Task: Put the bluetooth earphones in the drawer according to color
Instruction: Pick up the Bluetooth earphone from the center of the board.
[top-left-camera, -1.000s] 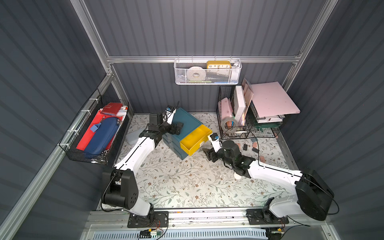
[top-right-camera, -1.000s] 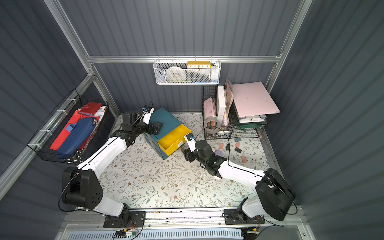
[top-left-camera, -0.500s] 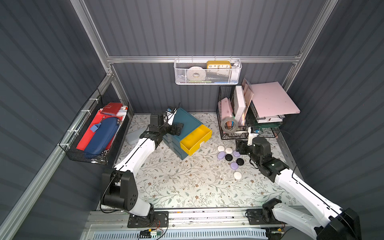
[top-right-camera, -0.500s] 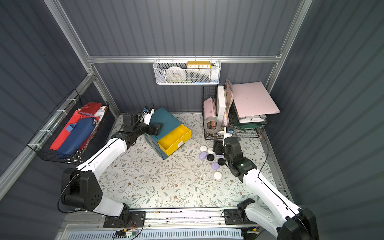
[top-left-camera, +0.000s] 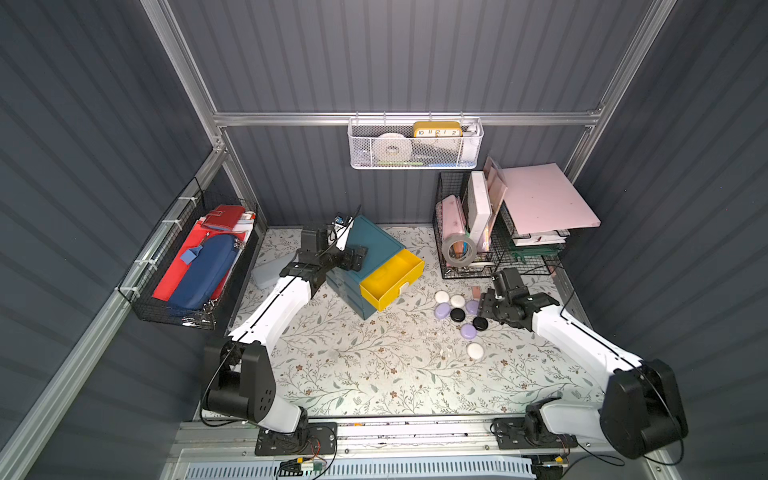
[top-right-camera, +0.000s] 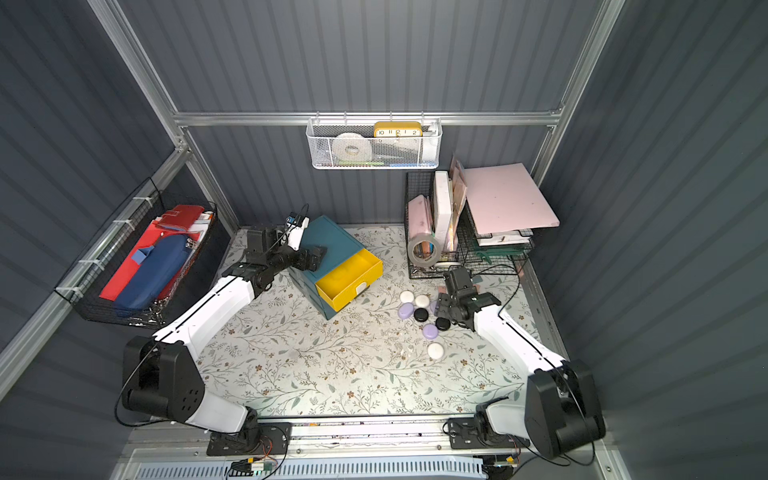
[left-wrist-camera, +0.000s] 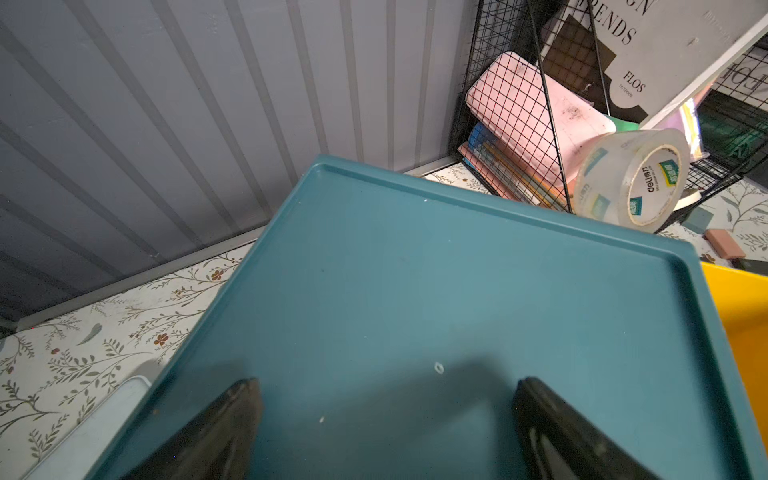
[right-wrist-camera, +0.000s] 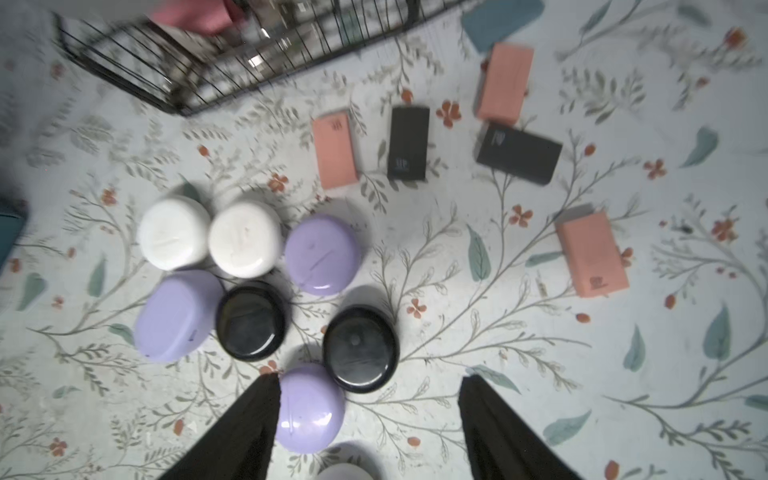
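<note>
Yellow drawer (top-left-camera: 390, 276) open, picking stage: right gripper (right-wrist-camera: 365, 378) spread above earphones (right-wrist-camera: 251, 320), left gripper (left-wrist-camera: 386, 382) spread over cabinet (left-wrist-camera: 415, 270); next descend, pinch one.

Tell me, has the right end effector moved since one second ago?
Yes. The right end effector went from beside the open yellow drawer to the other side of the earphone cases, nearer the black wire rack.

Numerals 10, 11, 12, 1, 2 are read on the yellow clock (top-left-camera: 437, 129) (top-right-camera: 397, 129) in both top views. "deli" is printed on the tape roll (left-wrist-camera: 631, 183). "FLOS OUTDOOR" and a cut-off "RENDS" are noted on the white cover (left-wrist-camera: 665, 45).
</note>
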